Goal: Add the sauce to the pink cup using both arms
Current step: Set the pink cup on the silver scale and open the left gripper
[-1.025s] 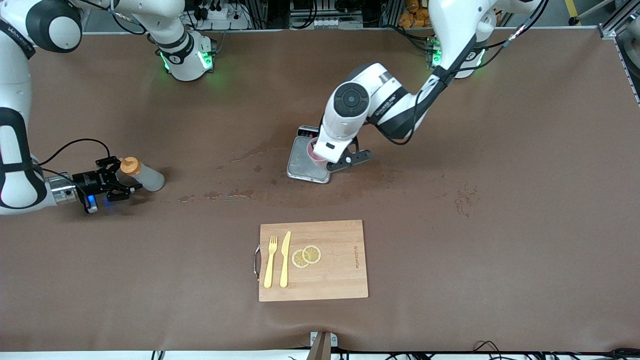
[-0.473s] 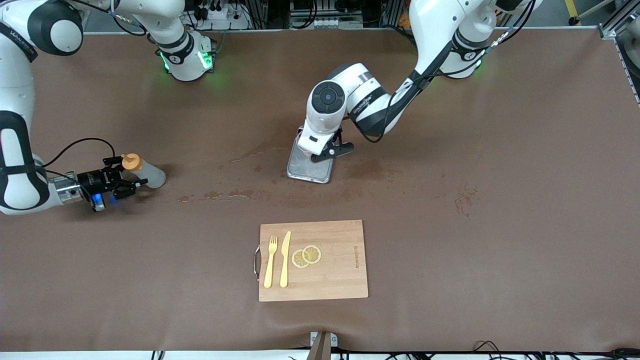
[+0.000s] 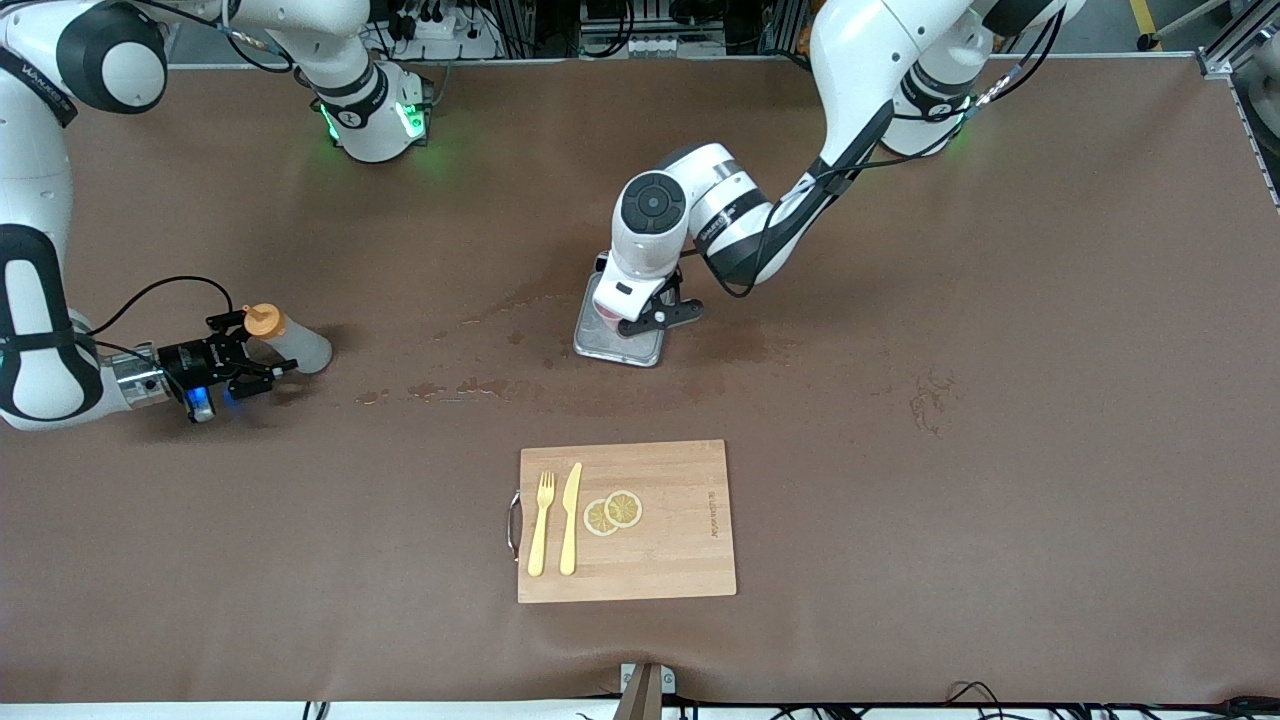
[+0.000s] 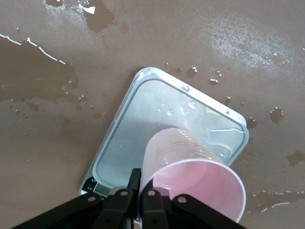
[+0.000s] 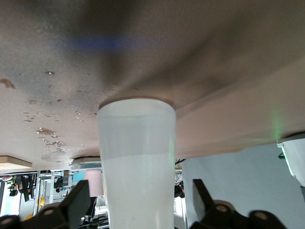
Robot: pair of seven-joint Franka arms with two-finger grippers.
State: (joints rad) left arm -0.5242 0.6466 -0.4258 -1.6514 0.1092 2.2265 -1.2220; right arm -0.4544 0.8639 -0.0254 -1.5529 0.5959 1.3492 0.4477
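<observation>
The small translucent whitish squeeze bottle with an orange nozzle cap [image 3: 285, 340] stands on the brown table toward the right arm's end, its cloudy body [image 5: 137, 162] rising between the black fingers [image 5: 75, 202] set wide on either side of it. The small pale-pink plastic tumbler [image 4: 193, 179], round-rimmed and slightly tapered, hangs tilted over a wet kitchen scale [image 4: 143, 124] near mid-table, its rim pinched by the left gripper [image 4: 138, 195].

I work in a robotics lab: my two arm bases [image 3: 375, 120] glow green on a brown-covered surface [image 3: 1000, 300], with aluminium framing [image 3: 1235, 45] and cabling along its edge.
</observation>
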